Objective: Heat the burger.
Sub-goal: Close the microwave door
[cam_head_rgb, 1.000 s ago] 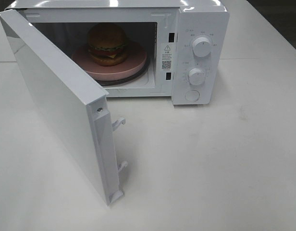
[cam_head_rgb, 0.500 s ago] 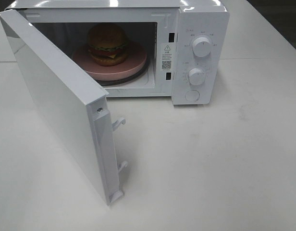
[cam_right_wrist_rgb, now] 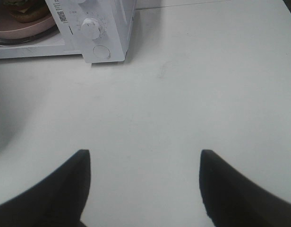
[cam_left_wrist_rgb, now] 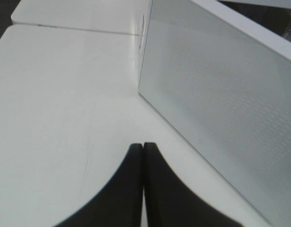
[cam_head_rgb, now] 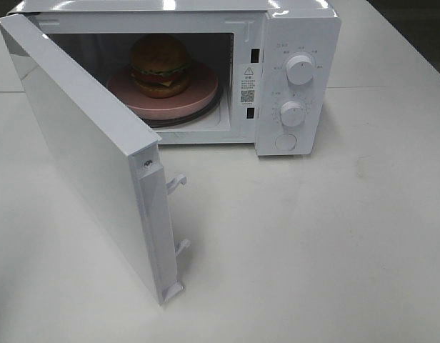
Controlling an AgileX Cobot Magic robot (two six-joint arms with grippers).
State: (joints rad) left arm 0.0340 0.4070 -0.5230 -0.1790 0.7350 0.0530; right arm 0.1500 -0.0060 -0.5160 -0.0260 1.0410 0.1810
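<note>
The burger (cam_head_rgb: 160,66), with its orange-brown bun, lettuce and tomato layers, sits on a pink plate (cam_head_rgb: 198,91) inside the white microwave (cam_head_rgb: 298,43). The microwave door (cam_head_rgb: 84,153) stands wide open toward the front left. Neither arm shows in the exterior high view. In the left wrist view my left gripper (cam_left_wrist_rgb: 143,145) is shut and empty above the table, close to the outer face of the door (cam_left_wrist_rgb: 221,104). In the right wrist view my right gripper (cam_right_wrist_rgb: 144,158) is open and empty over bare table, some way in front of the microwave (cam_right_wrist_rgb: 100,26); the burger (cam_right_wrist_rgb: 23,12) shows at that picture's edge.
The microwave has two knobs (cam_head_rgb: 299,69) and a round button (cam_head_rgb: 285,141) on its right panel. The white table (cam_head_rgb: 327,236) extends in front and to the right. A seam between tabletops (cam_left_wrist_rgb: 79,30) runs behind the door.
</note>
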